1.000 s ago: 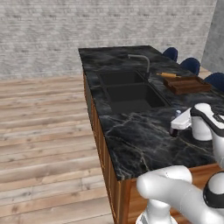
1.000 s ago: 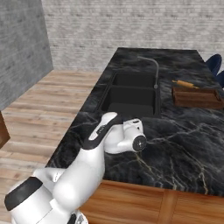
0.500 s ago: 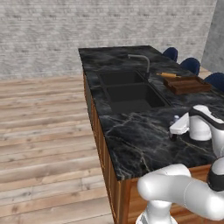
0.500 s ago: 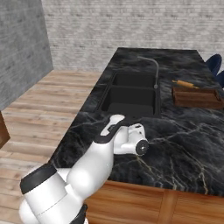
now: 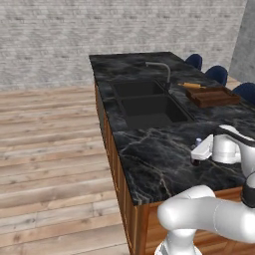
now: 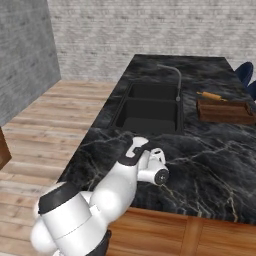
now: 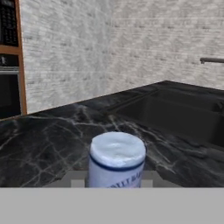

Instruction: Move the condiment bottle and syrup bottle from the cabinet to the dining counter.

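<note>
Condiment bottle [image 7: 116,159] gripped in the tool [image 5: 199,149] — over the dining counter [image 5: 149,159], near its front edge.

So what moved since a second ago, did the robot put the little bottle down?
The hand with its jaws slid a bit nearer the counter's front edge, carrying the small bottle along; it looks held, not let go. The sink, faucet and wooden tray stayed put.

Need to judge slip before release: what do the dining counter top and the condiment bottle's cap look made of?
Dining counter top: looks like polished black marble, pale veins and a soft sheen. Its sides look like reddish wood. Condiment bottle cap: pale bluish-white, matte, probably plastic; a dark band runs under it, so the finish is hard to confirm.
</note>
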You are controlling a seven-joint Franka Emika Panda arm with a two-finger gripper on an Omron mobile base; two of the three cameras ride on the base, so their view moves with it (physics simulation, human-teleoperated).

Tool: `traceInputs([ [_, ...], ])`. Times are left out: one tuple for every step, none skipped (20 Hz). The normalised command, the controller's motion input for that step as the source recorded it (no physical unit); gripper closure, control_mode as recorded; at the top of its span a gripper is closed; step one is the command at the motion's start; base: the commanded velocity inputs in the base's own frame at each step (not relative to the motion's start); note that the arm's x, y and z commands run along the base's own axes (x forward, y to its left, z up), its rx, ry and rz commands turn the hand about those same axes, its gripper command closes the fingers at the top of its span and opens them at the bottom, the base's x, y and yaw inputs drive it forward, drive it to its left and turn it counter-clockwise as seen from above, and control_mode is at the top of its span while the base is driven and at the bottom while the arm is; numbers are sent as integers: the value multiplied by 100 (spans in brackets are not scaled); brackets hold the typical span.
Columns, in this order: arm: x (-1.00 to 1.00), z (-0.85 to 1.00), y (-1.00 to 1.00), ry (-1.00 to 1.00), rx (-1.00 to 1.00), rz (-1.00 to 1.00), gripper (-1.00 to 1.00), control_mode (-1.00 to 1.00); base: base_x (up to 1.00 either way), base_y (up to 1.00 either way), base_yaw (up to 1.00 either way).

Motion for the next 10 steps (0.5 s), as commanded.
traceInputs([
  [4, -31, 0, 0, -1, 0, 100, -100, 0, 0, 0],
  [5, -34, 0, 0, -2, 0, 100, -100, 0, 0, 0],
  [6, -36, 0, 0, -2, 0, 100, -100, 0, 0, 0],
  [4, -37, 0, 0, -1, 0, 100, -100, 0, 0, 0],
  [4, -37, 0, -1, -2, 0, 100, -100, 0, 0, 0],
  [4, -38, 0, 0, -2, 0, 100, -100, 0, 0, 0],
  [3, -36, 0, -1, -3, 0, 100, -100, 0, 0, 0],
  [0, -31, 0, 0, -1, 0, 100, -100, 0, 0, 0],
  [0, -18, 0, 0, 0, 0, 100, -100, 0, 0, 0],
  [0, -10, 0, 0, 0, 0, 100, -100, 0, 0, 0],
])
